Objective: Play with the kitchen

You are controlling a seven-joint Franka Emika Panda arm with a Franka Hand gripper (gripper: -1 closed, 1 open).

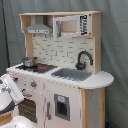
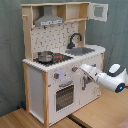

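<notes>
The kitchen (image 1: 70,87) is a tall white and light-wood toy set, seen in both exterior views. It has a black faucet (image 1: 83,59), a grey sink (image 1: 72,74), a small pot (image 1: 29,61) on the stovetop and a hood (image 1: 37,30). In the second exterior view my gripper (image 2: 84,69) reaches in from the second exterior view's right. It sits a little in front of the kitchen (image 2: 37,85) front panel, beside a knob (image 2: 75,69) and above the oven door (image 2: 64,95). In the first exterior view the white arm (image 1: 10,95) covers the lower left front.
A grey curtain hangs behind everything. The kitchen stands on a wooden table (image 2: 30,120). A small upper cupboard door (image 2: 99,11) stands open at the top right. The rounded counter end (image 1: 102,79) juts out beside the sink.
</notes>
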